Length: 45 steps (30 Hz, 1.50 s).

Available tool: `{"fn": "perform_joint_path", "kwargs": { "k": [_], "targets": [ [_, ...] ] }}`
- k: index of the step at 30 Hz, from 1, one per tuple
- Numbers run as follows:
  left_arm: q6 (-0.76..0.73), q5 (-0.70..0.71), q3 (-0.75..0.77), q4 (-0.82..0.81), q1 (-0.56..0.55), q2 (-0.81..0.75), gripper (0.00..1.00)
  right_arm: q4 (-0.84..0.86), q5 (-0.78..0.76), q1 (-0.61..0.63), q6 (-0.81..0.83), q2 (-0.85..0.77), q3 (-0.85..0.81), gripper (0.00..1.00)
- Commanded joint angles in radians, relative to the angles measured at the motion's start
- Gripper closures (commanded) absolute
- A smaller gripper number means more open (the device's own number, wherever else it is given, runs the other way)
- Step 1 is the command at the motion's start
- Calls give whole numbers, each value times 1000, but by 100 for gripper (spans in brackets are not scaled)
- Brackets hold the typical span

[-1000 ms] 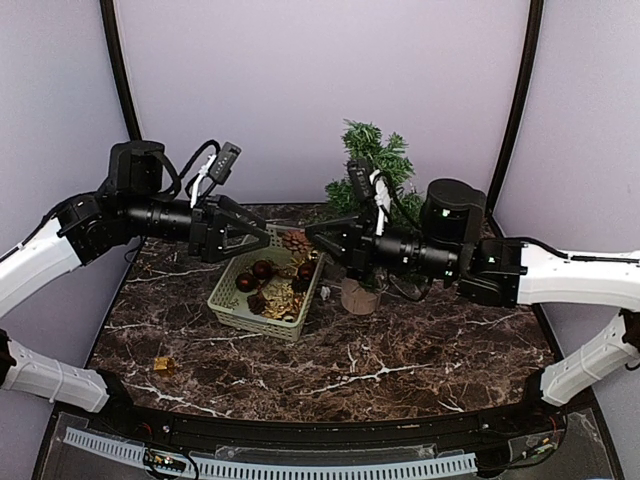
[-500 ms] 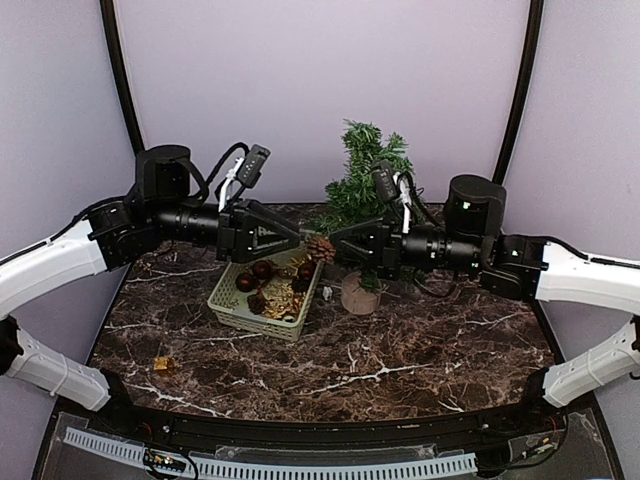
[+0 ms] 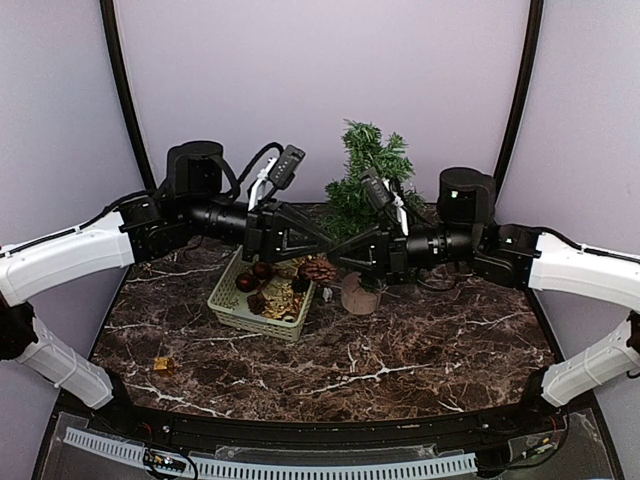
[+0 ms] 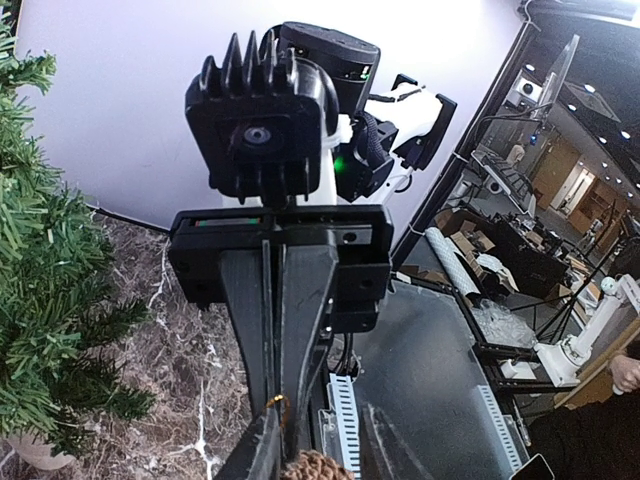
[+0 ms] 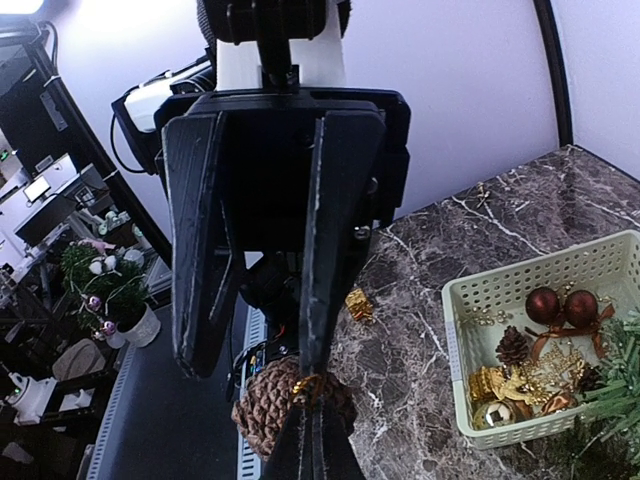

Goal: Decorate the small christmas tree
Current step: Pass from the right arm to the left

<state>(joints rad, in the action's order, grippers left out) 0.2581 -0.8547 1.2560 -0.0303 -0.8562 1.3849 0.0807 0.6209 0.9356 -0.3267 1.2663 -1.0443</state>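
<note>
Jaws of the right gripper (image 5: 312,428) are together, pinching the gold loop of a pine cone (image 5: 290,408) that hangs near the basket's rim. Jaws of the left gripper (image 5: 250,372) are apart, one fingertip at that loop. The tabletop (image 3: 400,350) is dark veined marble, with pale lilac walls (image 3: 320,70) behind. The pale green basket (image 3: 245,318) holds dark red baubles (image 5: 545,305), a second cone and gold trinkets. The small christmas tree (image 3: 372,165) stands upright at the rear, just right of the basket.
</note>
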Motion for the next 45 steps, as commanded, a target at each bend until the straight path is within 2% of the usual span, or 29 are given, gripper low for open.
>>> {"fn": "perform_joint_path", "kwargs": {
  "k": [1, 6, 9, 11, 16, 20, 23, 25, 29, 31, 45],
  "targets": [
    [-10, -18, 29, -14, -4, 3, 70, 26, 67, -4, 4, 17, -38, 100],
    [-11, -24, 30, 7, -4, 6, 71, 22, 76, -3, 6, 18, -46, 100],
    [5, -32, 19, -9, -4, 4, 77, 22, 70, -3, 7, 13, -45, 100],
    [6, -26, 14, -6, -4, 1, 77, 23, 68, -3, 7, 12, -45, 100],
    [-10, 55, 7, 23, -4, -12, 67, 19, 74, -3, 7, 12, -48, 100],
    [-4, 76, -2, 18, -4, -31, 65, 16, 73, -3, 8, 7, -50, 100],
    [12, 32, -4, 4, -4, -33, 65, 17, 74, -2, 8, 3, -49, 100],
    [20, -12, -4, -8, -4, -26, 67, 17, 74, -3, 6, 3, -47, 100],
    [23, -70, -5, -20, -4, -15, 81, 21, 75, -3, 5, 8, -48, 100],
    [21, -75, -6, -19, -4, -15, 84, 25, 78, -1, 2, 7, -51, 100],
    [-3, -7, 2, 21, -4, -11, 84, 34, 95, 0, -2, 17, -57, 100]
  ]
}}
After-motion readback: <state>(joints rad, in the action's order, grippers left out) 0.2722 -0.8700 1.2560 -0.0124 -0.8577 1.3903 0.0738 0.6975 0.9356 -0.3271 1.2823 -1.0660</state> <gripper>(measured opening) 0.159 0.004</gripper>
